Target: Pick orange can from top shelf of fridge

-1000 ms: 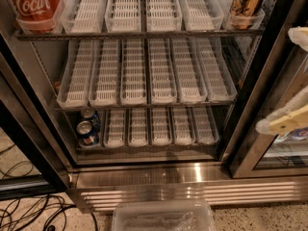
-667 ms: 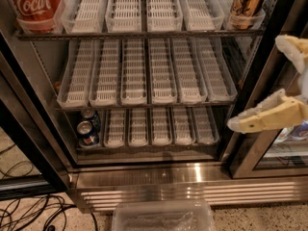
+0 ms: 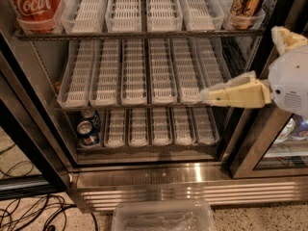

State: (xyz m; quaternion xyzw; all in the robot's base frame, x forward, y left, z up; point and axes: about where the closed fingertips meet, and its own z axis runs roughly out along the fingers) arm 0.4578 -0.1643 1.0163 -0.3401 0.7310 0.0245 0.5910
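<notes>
- At the right end of the top shelf you have the orange can, standing upright in the last lane tray, with its top cut off by the upper edge of the view.
- At the left end of that same shelf stands a red Coca-Cola can; the white slotted trays between the two cans hold nothing.
- To the right of the scene, your gripper reaches in from the white wrist and points left, level with the front edge of the middle shelf.
- It hangs well below the orange can and a little to its left, touching neither the can nor any tray that you can see.
- Whether it is open or closed you cannot tell from this angle; nothing shows in its grasp.
- Down on the lowest row, two small blue cans sit one behind the other in the leftmost lane.
- Below them you see the ribbed steel base of the fridge.
- Nearest you on the floor lies a clear plastic tub, and dark cables trail at the left.
</notes>
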